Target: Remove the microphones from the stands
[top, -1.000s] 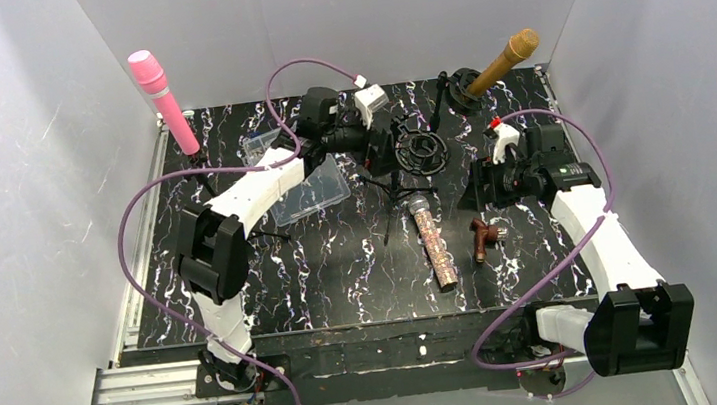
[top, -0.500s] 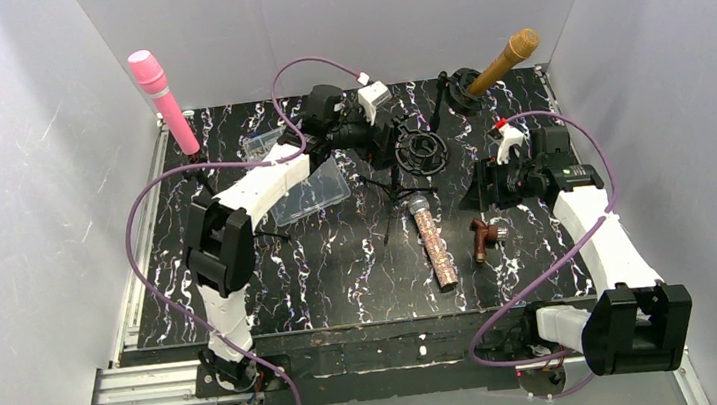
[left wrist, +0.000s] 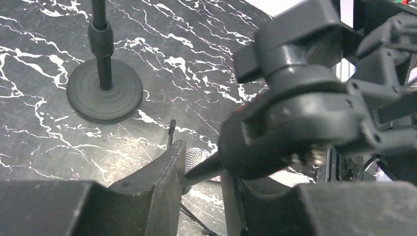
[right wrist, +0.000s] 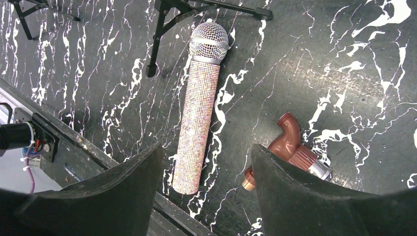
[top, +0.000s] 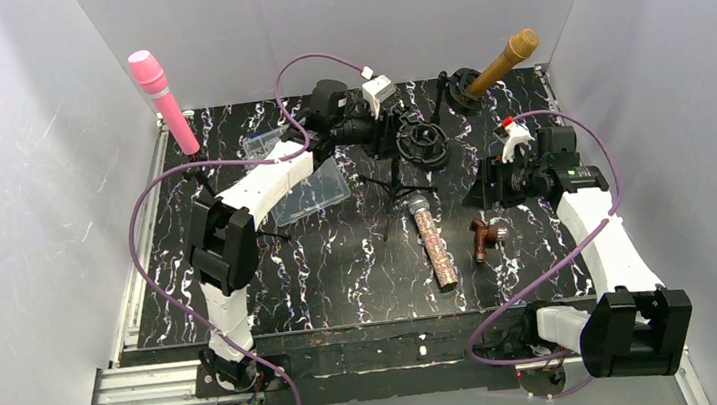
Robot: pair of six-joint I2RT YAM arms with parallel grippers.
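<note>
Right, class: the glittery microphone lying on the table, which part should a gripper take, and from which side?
Probably the handle of the glittery microphone, at its middle, from straight above, jaws across its width. It lies flat on the table, so only its top and sides are free; the handle is straight and even, while the mesh head is rounder.

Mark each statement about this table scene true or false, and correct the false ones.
1. The glittery microphone lies flat on the table. True.
2. The pink microphone lies flat on the table. False: it stands upright at the back left.
3. The right gripper is open and holds nothing. True.
4. The right gripper holds the gold microphone. False: that microphone sits tilted at the back right, apart from that gripper.
5. The brown clip lies beside the glittery microphone without touching it. True.
</note>
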